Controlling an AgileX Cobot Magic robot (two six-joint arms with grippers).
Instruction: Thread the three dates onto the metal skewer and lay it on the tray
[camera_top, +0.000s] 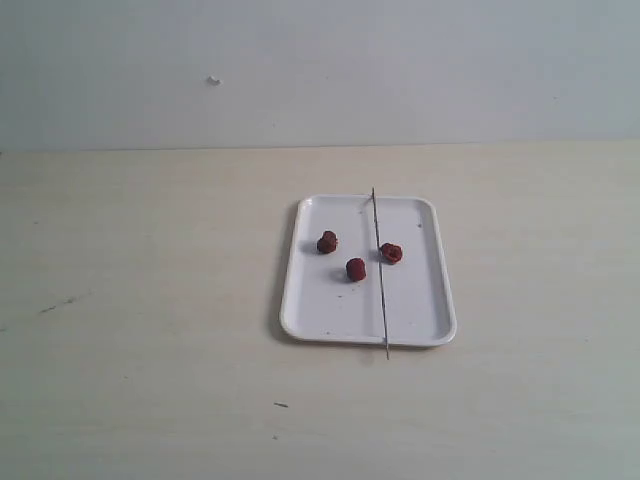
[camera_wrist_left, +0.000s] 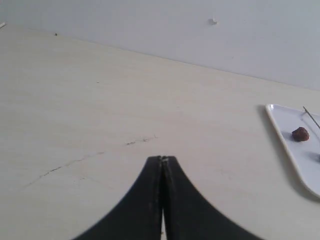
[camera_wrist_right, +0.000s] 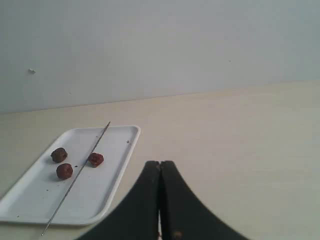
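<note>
The white tray (camera_top: 305, 310) lies on the table right of centre. Three dates rest loose on it: one (camera_top: 327, 242) at the left, one (camera_top: 356, 269) in the middle, one (camera_top: 391, 253) to the right of the metal skewer (camera_top: 380, 270). The skewer lies lengthwise across the tray, both ends past the rim. Neither arm shows in the exterior view. My left gripper (camera_wrist_left: 163, 159) is shut and empty over bare table, with the tray's edge (camera_wrist_left: 285, 145) and one date (camera_wrist_left: 300, 133) off to its side. My right gripper (camera_wrist_right: 160, 163) is shut and empty beside the tray (camera_wrist_right: 117, 172).
The pale wooden table (camera_top: 150, 300) runs back to a plain white wall (camera_top: 320, 70). A faint dark scratch (camera_top: 60, 303) marks the table at the left and a small dark fleck (camera_top: 281, 405) lies near the front.
</note>
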